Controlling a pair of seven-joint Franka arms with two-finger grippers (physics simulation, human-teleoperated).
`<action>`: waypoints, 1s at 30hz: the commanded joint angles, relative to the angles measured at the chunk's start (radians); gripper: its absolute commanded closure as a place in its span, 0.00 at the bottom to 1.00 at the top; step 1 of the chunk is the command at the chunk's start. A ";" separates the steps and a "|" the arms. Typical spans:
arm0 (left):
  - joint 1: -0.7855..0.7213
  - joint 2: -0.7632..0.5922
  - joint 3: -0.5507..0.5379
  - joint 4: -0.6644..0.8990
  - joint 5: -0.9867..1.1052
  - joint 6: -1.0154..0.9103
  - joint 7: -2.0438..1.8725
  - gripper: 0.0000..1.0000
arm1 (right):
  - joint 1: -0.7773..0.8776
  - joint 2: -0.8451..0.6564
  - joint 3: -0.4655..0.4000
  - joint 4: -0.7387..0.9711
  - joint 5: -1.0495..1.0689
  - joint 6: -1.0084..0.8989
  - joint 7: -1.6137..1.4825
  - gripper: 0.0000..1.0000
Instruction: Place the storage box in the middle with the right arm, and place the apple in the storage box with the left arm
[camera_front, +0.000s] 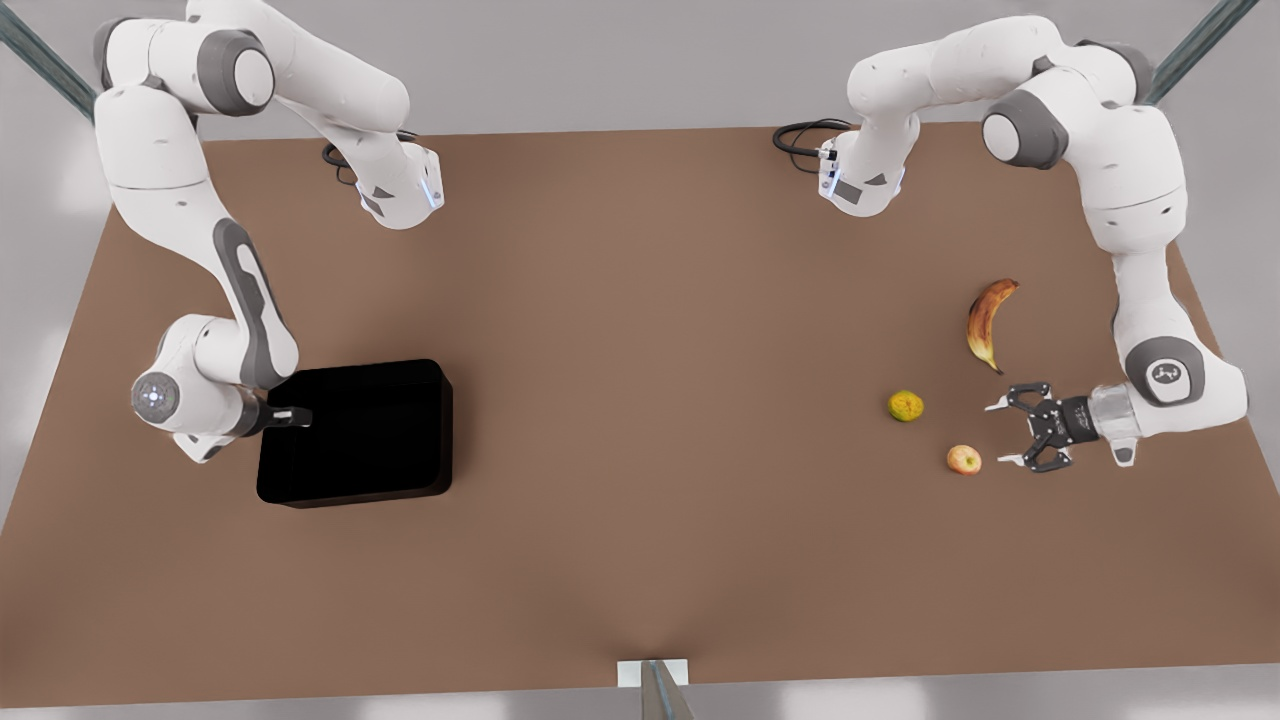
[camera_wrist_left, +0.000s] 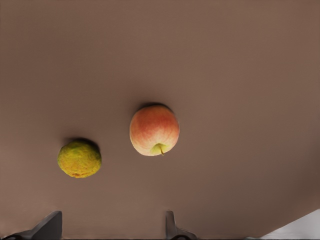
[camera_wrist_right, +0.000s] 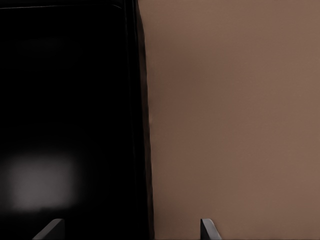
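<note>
Front view: I look steeply down on whole brown table (camera_front: 640, 300), both arms in frame, far off. Left wrist view: close, facing tabletop ahead of fingertips (camera_wrist_left: 172, 227), shares apple (camera_wrist_left: 154, 130) with front view. Right wrist view: close, straddling storage box (camera_wrist_right: 65, 100) wall, shared with front view.

A: What's the surface?
B: Brown table (camera_front: 640, 420), matte, plain top.
A: What's lying on it?
B: Four items. The storage box (camera_front: 355, 433) sits flat towards the front view's left, black, open top. The other three are grouped towards the front view's right: the banana (camera_front: 988, 322), browned and curved; the yellow-green bumpy fruit (camera_front: 906, 405); and the apple (camera_front: 964, 459).
A: Any of them touching?
B: No. The apple and bumpy fruit are near each other, the banana is beside them, and the box is well apart.
</note>
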 joint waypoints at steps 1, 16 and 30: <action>0.000 0.005 0.001 0.000 -0.292 -0.001 -0.002 0.00 | 0.002 0.002 0.000 0.000 0.000 0.000 0.000 0.00; -0.017 0.039 -0.037 -0.069 -0.308 0.076 -0.115 0.00 | -0.001 0.026 -0.002 0.017 -0.002 -0.021 -0.067 0.76; -0.021 0.034 -0.040 -0.187 -0.299 0.266 0.030 0.00 | 0.009 0.019 0.006 0.095 0.000 -0.094 -0.113 0.79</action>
